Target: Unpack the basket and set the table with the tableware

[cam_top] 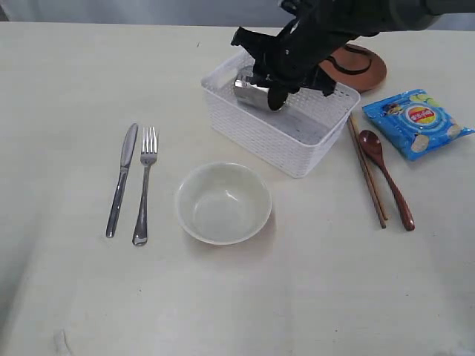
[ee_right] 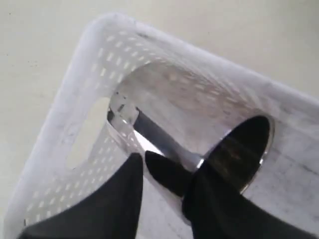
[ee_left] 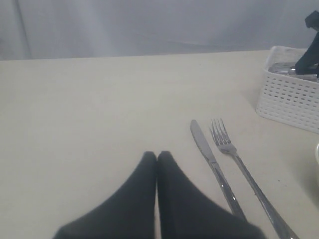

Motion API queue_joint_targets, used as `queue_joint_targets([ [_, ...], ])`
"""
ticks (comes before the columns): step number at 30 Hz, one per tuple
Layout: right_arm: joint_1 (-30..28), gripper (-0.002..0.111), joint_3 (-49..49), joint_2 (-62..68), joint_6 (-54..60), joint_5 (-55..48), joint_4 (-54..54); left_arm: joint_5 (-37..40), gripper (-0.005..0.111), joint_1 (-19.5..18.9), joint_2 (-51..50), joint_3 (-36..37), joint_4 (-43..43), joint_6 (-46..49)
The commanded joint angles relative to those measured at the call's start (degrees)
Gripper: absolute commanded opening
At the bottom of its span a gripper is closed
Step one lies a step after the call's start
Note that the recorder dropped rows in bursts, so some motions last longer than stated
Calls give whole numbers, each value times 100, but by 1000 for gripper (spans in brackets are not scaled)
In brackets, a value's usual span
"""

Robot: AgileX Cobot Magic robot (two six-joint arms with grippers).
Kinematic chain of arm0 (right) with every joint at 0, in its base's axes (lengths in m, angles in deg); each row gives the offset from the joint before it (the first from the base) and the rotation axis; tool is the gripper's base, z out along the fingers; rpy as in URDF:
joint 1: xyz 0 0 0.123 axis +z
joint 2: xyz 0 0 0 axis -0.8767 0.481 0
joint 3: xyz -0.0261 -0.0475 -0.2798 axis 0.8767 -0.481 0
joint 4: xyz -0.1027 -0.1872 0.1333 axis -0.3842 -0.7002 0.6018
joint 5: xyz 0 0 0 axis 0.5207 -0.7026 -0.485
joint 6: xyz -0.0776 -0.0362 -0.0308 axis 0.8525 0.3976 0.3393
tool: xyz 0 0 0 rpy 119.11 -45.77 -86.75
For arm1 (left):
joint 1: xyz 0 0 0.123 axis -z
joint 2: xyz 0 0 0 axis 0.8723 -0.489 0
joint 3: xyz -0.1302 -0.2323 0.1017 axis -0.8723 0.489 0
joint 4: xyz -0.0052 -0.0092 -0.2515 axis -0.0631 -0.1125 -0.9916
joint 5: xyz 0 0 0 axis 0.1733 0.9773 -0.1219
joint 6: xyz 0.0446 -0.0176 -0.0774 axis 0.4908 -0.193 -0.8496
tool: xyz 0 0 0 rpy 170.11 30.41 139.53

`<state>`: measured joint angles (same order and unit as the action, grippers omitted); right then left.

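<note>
Sideways lies the mug (in the right claw) inside the basket.

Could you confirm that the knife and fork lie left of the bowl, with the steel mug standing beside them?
No: the steel mug is in the basket, held by the right pincer, as the right wrist view shows. The knife and fork lie left of the bowl.

Matte black all over. On the left gripper, two smooth fingers, broad at the base, tapering to rounded tips. Same dark wedge-shaped fingers on the right gripper. Seen from outside, a bulky, angular black arm with blocky housings and faint glossy highlights.
</note>
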<state>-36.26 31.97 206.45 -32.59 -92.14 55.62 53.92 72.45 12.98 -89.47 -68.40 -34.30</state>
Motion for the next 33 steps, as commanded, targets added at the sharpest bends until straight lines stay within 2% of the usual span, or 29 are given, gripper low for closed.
queue_joint_targets([
  [1, 101, 5, 35, -16, 318, 363, -33, -61, 0, 29, 15, 18, 47, -24],
  [2, 115, 0, 35, -16, 353, 394, -33, -61, 0, 29, 15, 18, 47, -24],
  [8, 128, 0, 35, -246, 515, 294, -69, -61, 0, 29, 15, 18, 47, -24],
  [15, 128, 0, 57, -1233, 1192, 9, -188, -61, 0, 29, 15, 18, 47, -24],
  [19, 175, 0, 385, -1611, 1629, -583, -188, -61, 0, 29, 15, 18, 47, -24],
  [21, 230, 0, 832, -1605, 1805, -1264, -178, -61, 0, 29, 15, 18, 47, -24],
  [27, 882, 0, 1873, -1348, 2177, -2648, -178, -61, 0, 29, 15, 18, 47, -24],
  [33, 1823, 0, 2908, -996, 1923, -2946, -911, -61, 0, 29, 15, 18, 47, -24],
])
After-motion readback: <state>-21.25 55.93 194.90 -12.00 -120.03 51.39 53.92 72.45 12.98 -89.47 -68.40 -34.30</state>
